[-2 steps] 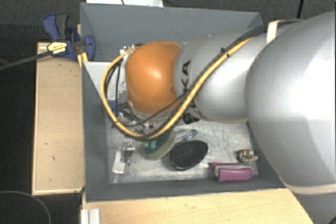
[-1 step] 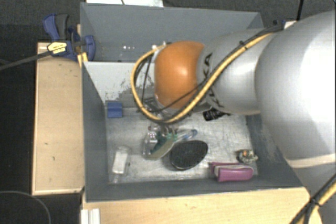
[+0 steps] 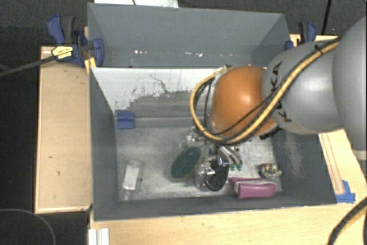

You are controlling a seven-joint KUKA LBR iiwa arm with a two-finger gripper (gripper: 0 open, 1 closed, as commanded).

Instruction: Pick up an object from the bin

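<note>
By the near wall of the bin point(image 3: 183, 37), a purple block point(image 3: 256, 188) lies to my right and a clear plastic piece point(image 3: 131, 176) lies well off to the left. My gripper point(image 3: 210, 171) hangs low in the near middle over a black rounded thing point(image 3: 217, 179), just right of a dark green oval piece point(image 3: 184, 164). Whether it is open or closed I cannot tell. A blue block point(image 3: 125, 120) sits far left.

1. You had one marking to read: black block lettering point(image 3: 279, 93) on the grey arm point(image 3: 321, 94), at about 3 o'clock, just beside the orange cover point(image 3: 238, 97).
2. It ran sideways along the link, and its strokes fitted "KUKA". A yellow-and-black cable point(image 3: 298, 63) crossed the middle letters.
3. Any print on the purple block point(image 3: 256, 188) at 5 o'clock was too small for you to tell.
</note>
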